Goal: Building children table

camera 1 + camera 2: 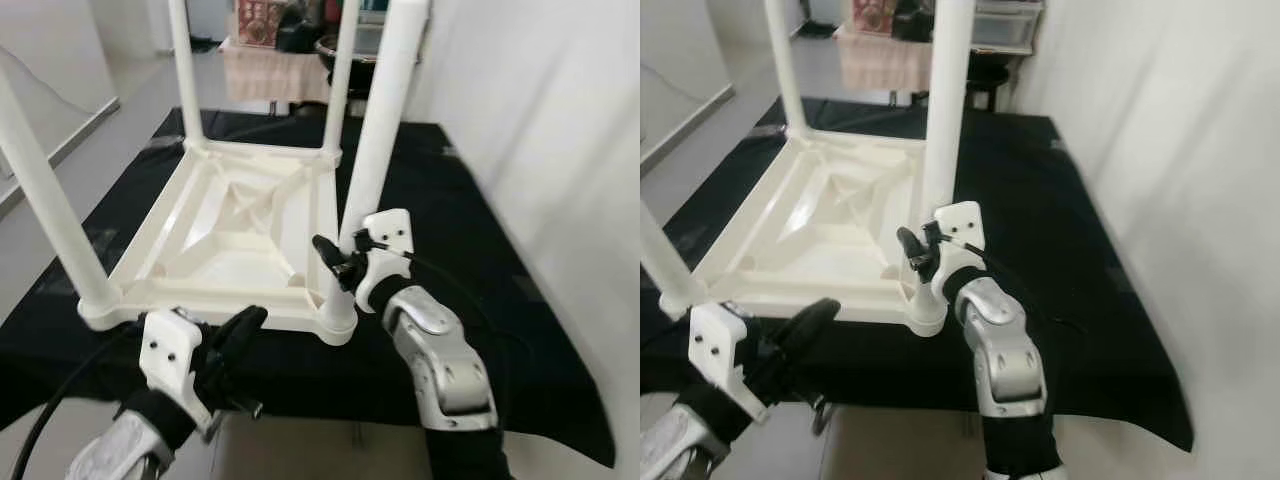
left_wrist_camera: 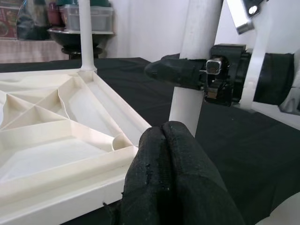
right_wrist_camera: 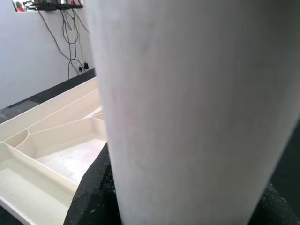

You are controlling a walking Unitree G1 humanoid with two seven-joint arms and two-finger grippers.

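Upturned white children's table point(image 1: 235, 235) lies top-down on a black-covered worktop point(image 1: 470, 270), its four legs pointing up. Right gripper point(image 1: 345, 262) has its jaws clamped around the near right leg point(image 1: 385, 125), low down near the socket at the frame's corner; in the right wrist view that leg point(image 3: 197, 108) stands between the black fingers. Left gripper point(image 1: 235, 335), jaws pressed together and holding nothing, hovers at the near edge of the frame, just beside the same corner. Storage bins point(image 2: 86, 16) sit beyond the worktop.
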